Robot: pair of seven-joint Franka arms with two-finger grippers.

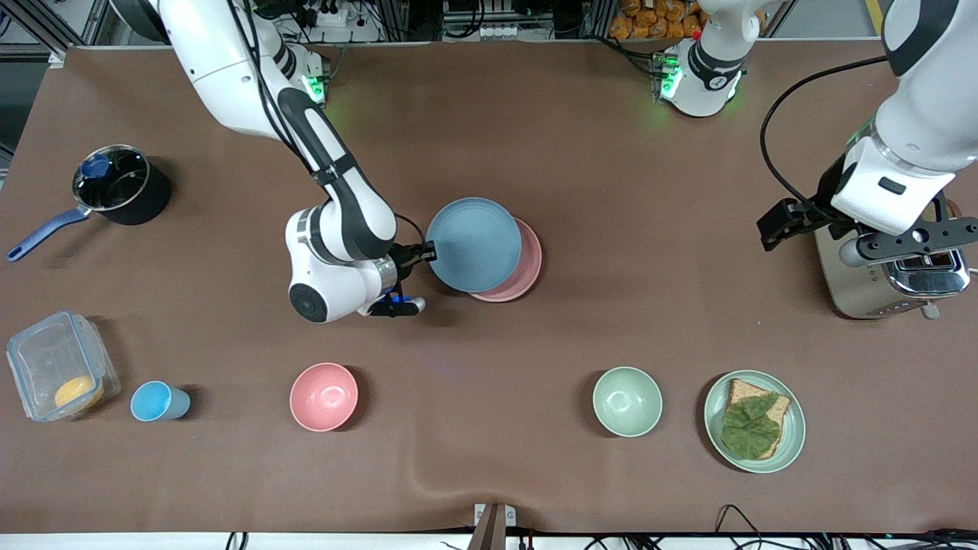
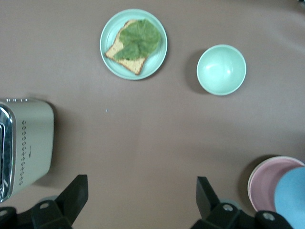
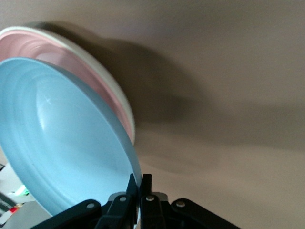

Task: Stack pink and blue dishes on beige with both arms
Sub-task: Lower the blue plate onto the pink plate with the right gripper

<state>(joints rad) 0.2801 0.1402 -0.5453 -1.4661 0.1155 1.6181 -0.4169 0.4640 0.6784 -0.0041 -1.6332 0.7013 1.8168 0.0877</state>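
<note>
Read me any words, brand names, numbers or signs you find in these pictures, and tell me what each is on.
No text can be read.
The toaster has a small mark on its side beneath dotted patterning, too small to read.
The plates, bowls, cup, pot and food container show no lettering.

No readable words, brand names or numbers show anywhere in these views. The beige metal toaster (image 2: 26,145) carries rows of small dark marks and one tiny emblem on its side, too small to make out.
</note>
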